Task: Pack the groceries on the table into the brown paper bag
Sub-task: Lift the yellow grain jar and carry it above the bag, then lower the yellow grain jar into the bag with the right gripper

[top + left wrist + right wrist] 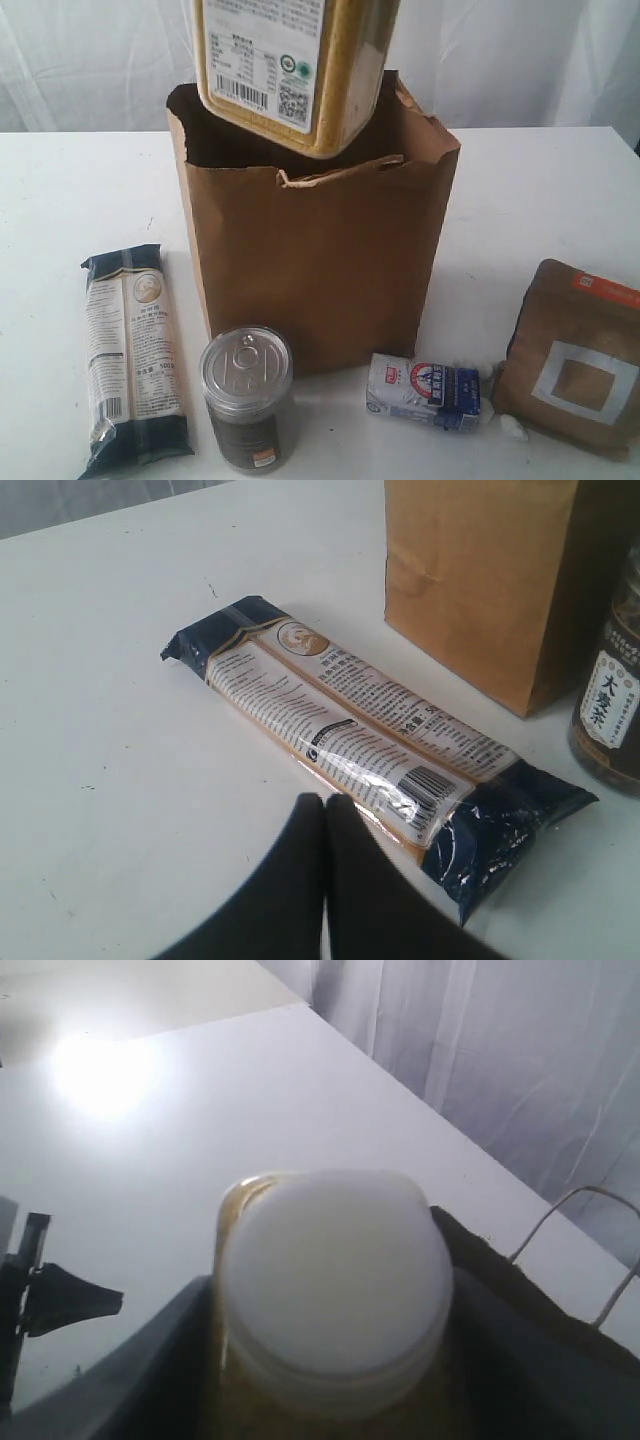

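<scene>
Hanging tilted over the open brown paper bag [320, 260] in exterior view, the yellow-grain bottle [295, 70] only needs lowering, I reckon. Left wrist: left tool [325, 815] closed, empty. Right wrist: right tool [335, 1390] grips the bottle below its cap.

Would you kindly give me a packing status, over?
Left tool shut, beside long dark-blue noodle packet. Right tool gripping white-capped yellow-grain bottle above tall brown paper bag. Bag mouth open.
</scene>
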Controlling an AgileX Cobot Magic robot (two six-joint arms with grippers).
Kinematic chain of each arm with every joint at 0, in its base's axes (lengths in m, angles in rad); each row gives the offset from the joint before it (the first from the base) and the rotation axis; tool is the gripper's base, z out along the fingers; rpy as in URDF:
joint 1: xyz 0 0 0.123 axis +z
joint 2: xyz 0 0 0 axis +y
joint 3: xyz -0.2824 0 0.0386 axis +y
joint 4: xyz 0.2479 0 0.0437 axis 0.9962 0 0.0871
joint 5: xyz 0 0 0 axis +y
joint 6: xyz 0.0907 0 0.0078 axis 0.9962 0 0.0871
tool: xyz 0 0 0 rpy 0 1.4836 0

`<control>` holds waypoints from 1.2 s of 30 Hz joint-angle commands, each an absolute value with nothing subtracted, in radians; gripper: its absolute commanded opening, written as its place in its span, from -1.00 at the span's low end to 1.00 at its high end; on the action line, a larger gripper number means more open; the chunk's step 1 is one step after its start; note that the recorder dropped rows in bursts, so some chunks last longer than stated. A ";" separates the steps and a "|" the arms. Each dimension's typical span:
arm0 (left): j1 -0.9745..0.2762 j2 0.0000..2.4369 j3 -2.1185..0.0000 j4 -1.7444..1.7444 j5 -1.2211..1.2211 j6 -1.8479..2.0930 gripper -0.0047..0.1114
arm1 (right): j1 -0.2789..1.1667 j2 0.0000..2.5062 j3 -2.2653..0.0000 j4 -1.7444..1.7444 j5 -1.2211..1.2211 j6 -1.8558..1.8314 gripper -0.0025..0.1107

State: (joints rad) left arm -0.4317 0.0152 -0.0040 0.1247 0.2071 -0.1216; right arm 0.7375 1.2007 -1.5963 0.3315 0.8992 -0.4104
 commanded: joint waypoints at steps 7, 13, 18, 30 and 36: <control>-0.429 0.009 0.000 0.120 0.203 -0.131 -0.92 | 0.738 1.318 -1.727 0.233 0.734 -0.466 -0.96; -0.429 0.009 0.000 0.120 0.203 -0.131 -0.92 | 0.738 1.414 -1.744 0.203 0.751 -0.466 -0.96; -0.429 0.009 0.000 0.120 0.203 -0.131 -0.92 | 0.738 1.533 -1.744 0.201 0.760 -0.469 -0.96; -0.429 0.000 0.000 0.120 0.203 -0.131 -0.92 | 0.738 1.654 -1.744 0.213 0.926 -0.462 -0.96; -0.429 0.000 0.000 0.120 0.203 -0.131 -0.92 | 0.738 1.681 -1.744 0.208 0.933 -0.416 -0.96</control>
